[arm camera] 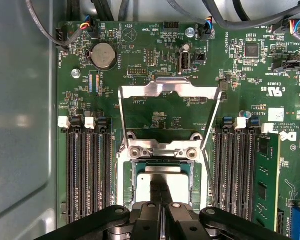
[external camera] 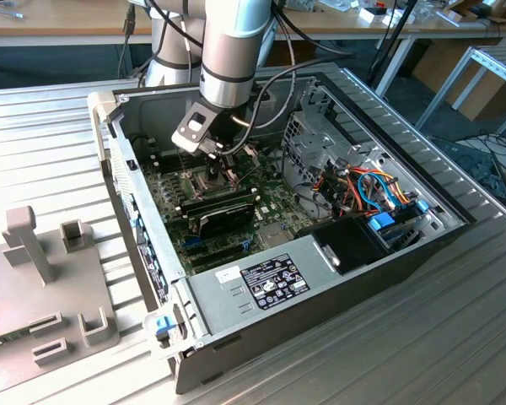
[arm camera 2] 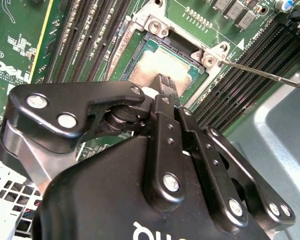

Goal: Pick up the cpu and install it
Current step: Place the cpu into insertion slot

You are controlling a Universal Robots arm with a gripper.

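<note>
So the black linkage end effector (arm camera: 160, 186) had its two fingers squeezed together with no gap I could make out. Nothing was clamped between them, and the tips sat right on, or a hair above, the cpu (arm camera: 179, 186), that small flat square chip with the dull silver-grey top. The chip lay directly under the tips, inside the open socket, and looked level. Just beyond the tips, the shiny hinged metal load plate (arm camera: 170, 89) was flipped open over the green motherboard (arm camera: 140, 55), with the thin steel lever rod (arm camera: 210, 150) alongside. Rows of black memory slots (arm camera: 90, 170) flanked the end effector on both sides.

My take: any push here should go straight down and gently, with the chip's corners square to the socket and no sideways drag.

The first wrist view gave the square-on look for alignment, while the second wrist view's slanted angle was better for judging contact. The exterior view added the grey arm (external camera: 232, 42) reaching into the open metal computer case (external camera: 320, 312) on the ribbed metal desk (external camera: 422, 354).
</note>
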